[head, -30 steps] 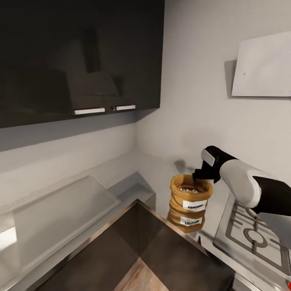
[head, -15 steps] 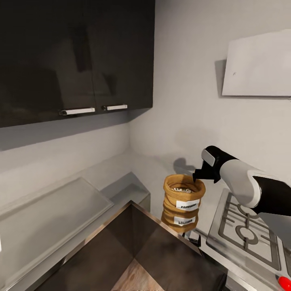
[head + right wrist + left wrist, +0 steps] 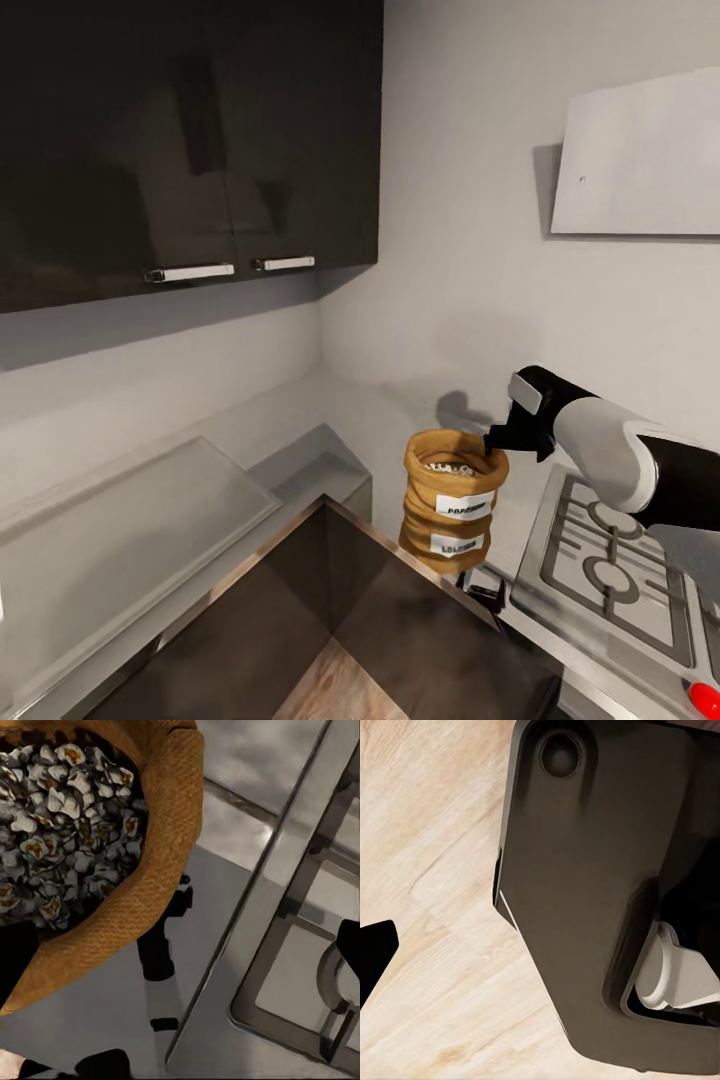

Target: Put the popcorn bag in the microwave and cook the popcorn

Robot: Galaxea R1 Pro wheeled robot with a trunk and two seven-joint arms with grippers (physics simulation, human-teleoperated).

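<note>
The tan popcorn bag (image 3: 455,492) stands upright on the glossy grey countertop (image 3: 385,425) in the corner, its mirror image showing beneath it. Whitish popcorn (image 3: 56,832) fills the bag (image 3: 161,840). My right gripper (image 3: 497,441) is at the bag's rim on the hob side. In the right wrist view the right gripper (image 3: 180,952) is open: one finger sits inside the rim, the other is out over the hob. My left gripper (image 3: 375,956) hangs low over the wood floor, with one finger at the frame edge. The microwave is out of view.
A gas hob (image 3: 612,562) with grates lies just right of the bag, its edge (image 3: 247,907) close to it. Dark wall cabinets (image 3: 190,140) hang overhead. A pale flat panel (image 3: 130,530) lies on the counter to the left. A red object (image 3: 705,696) sits by the hob's near corner.
The head camera swung a little and then settled. My right gripper has shifted slightly right and down beside the rim. The bag stays where it stood.
</note>
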